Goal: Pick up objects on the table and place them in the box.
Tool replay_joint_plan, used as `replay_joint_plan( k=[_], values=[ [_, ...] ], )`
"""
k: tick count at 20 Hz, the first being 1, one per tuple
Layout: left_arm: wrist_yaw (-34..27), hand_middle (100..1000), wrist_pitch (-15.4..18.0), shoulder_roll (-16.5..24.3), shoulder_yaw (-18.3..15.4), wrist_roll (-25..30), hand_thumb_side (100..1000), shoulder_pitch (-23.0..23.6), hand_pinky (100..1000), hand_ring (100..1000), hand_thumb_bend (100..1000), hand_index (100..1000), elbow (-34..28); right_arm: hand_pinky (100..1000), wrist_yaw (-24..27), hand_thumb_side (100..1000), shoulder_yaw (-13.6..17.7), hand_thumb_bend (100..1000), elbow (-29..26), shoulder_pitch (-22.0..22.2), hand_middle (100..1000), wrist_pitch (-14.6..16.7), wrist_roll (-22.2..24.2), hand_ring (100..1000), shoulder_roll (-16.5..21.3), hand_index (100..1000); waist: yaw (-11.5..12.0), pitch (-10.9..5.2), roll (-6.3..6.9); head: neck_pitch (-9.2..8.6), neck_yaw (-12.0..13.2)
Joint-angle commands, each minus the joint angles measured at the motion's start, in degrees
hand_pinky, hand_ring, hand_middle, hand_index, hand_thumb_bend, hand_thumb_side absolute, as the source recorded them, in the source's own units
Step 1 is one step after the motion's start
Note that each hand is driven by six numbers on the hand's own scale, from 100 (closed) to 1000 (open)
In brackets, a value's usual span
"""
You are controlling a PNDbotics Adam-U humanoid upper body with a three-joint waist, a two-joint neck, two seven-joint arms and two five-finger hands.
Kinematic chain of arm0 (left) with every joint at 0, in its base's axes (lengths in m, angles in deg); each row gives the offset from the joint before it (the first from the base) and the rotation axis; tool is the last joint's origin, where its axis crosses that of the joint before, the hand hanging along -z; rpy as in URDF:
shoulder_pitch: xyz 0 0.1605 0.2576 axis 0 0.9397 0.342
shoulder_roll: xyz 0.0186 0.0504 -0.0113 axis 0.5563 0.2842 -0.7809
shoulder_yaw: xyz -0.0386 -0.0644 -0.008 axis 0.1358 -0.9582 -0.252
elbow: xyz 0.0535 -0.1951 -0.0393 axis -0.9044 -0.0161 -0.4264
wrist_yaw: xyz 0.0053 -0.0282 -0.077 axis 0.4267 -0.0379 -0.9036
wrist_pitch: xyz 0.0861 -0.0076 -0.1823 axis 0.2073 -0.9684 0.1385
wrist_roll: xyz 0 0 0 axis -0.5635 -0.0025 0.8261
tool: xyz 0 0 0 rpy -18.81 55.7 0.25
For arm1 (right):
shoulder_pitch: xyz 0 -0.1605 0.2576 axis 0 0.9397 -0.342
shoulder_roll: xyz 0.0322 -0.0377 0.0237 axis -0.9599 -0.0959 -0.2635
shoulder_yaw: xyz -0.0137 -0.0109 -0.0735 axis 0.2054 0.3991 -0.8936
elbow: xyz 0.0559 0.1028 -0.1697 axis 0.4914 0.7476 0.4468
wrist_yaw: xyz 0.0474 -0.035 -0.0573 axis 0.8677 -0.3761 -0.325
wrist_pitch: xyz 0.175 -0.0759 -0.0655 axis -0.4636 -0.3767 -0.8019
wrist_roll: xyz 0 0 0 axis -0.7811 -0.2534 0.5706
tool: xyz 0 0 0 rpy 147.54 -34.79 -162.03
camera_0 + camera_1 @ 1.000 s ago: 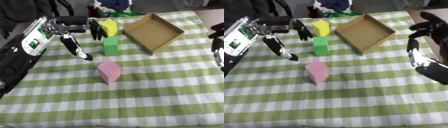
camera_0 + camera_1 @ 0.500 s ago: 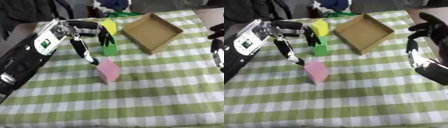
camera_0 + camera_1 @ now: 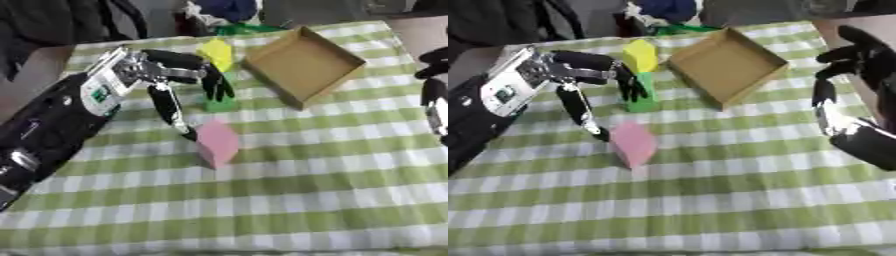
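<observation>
The left robot hand reaches over the middle of the counter, which is covered with a green and white checked cloth. Its fingers are spread. One long finger points down beside the pink block, and its tip comes very close to the block's left face; contact cannot be confirmed. The other fingers hang in front of the green block, so this hand is placed between two blocks and has not closed on either of them. It pinches nothing at this moment.

The pink block stands on the cloth near the centre, well apart from the cardboard box. The green block stands upright behind it, and a yellow block is just behind the green one, near the left wall of the box. The box is open and appears empty, so no object is placed in it yet.

The right robot hand is raised at the right edge of the counter with relaxed, slightly bent fingers and carries nothing. It seems to wait there so that the way to the box stays free.

The likely next step is to close the left robot hand on the pink block.
</observation>
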Motion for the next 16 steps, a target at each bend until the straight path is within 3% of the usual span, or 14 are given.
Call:
replay_joint_plan(
  k=[1, 16],
  values=[
    [0.92, 654, 13.55, 0.67, 0.61, 12.0, 148, -1.06, 737, 661, 668, 861, 0.45, 834, 0.16, 414, 0.12, 100, -0.38, -0.57, 708, 0.04, 0.02, 665, 1.15, 965, -0.09, -1.04, -0.16, 0.29, 0.07],
    [2.99, 645, 16.3, -0.59, 1.86, 12.0, 143, -0.97, 727, 656, 667, 851, 3.68, 834, 0.22, 416, 0.01, 100, -0.32, -0.59, 708, 0.04, 0.12, 665, 1.12, 965, -0.22, -1.21, -0.08, 0.29, 0.09]
  ],
)
